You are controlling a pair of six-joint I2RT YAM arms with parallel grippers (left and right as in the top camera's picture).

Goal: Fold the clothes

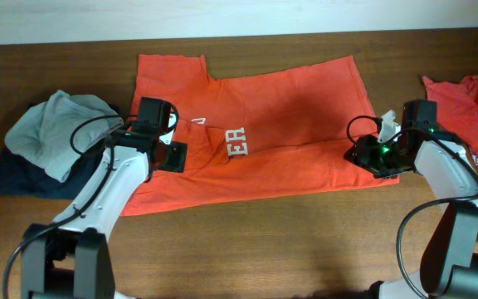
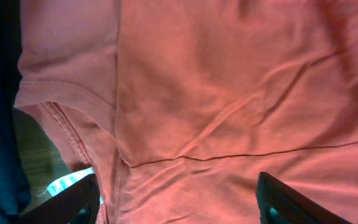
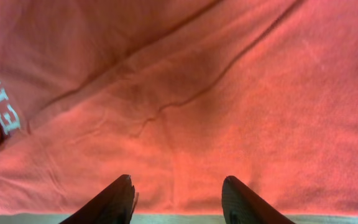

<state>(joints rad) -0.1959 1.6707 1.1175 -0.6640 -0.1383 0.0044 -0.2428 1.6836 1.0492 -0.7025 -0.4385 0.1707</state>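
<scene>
An orange-red T-shirt (image 1: 280, 124) lies spread on the table, folded over so white letters "ER" (image 1: 236, 142) show near its middle. My left gripper (image 1: 175, 156) is open over the shirt's left side by the sleeve; in the left wrist view its fingers (image 2: 179, 202) straddle wrinkled fabric (image 2: 229, 93) and a sleeve hem. My right gripper (image 1: 362, 154) is open at the shirt's right hem; in the right wrist view its fingers (image 3: 178, 196) sit over the fabric (image 3: 185, 81) just above the hem edge. A second orange-red shirt (image 1: 471, 100) lies at the far right.
A pile of grey and dark navy clothes (image 1: 48, 141) sits at the left of the wooden table (image 1: 264, 241). A white tag (image 2: 64, 182) shows beside the left finger. The back table edge runs along the top.
</scene>
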